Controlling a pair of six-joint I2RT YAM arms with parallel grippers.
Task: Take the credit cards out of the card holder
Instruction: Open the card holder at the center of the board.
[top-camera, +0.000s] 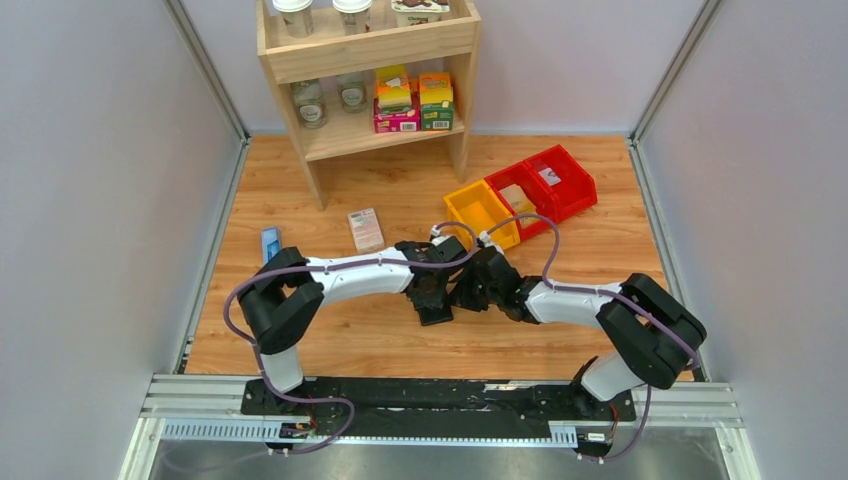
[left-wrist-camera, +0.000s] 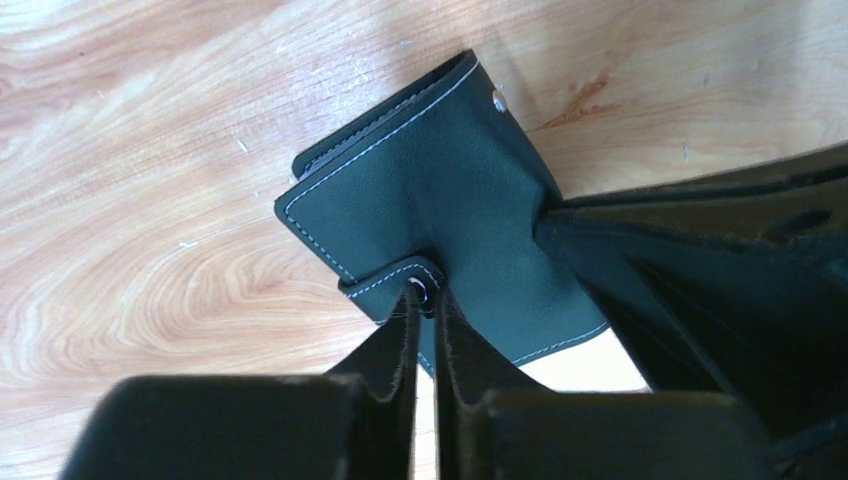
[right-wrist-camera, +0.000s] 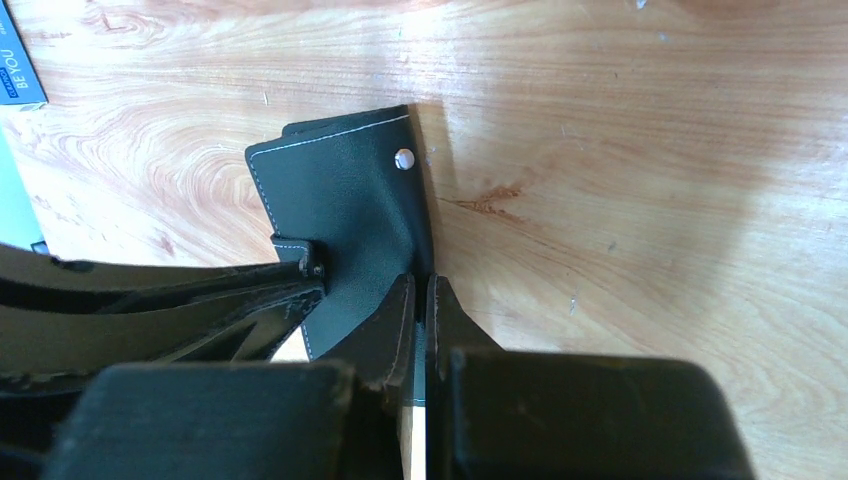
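The black card holder (top-camera: 437, 312) lies folded shut on the wooden table between my two arms, its white stitching and snap stud showing (left-wrist-camera: 440, 180) (right-wrist-camera: 340, 190). My left gripper (left-wrist-camera: 428, 300) pinches the small snap tab (left-wrist-camera: 395, 280) at the holder's near edge, with its fingers almost together. My right gripper (right-wrist-camera: 422, 285) is shut on the holder's side edge, below the snap stud (right-wrist-camera: 404, 158). From above, both grippers (top-camera: 432, 290) (top-camera: 466, 294) meet over the holder. The credit cards are hidden.
A pink-and-white box (top-camera: 366, 229) and a narrow blue box (top-camera: 270, 243) lie behind and to the left. A yellow bin (top-camera: 482, 212) and red bins (top-camera: 545, 185) sit to the back right. A wooden shelf (top-camera: 365, 60) stands at the back.
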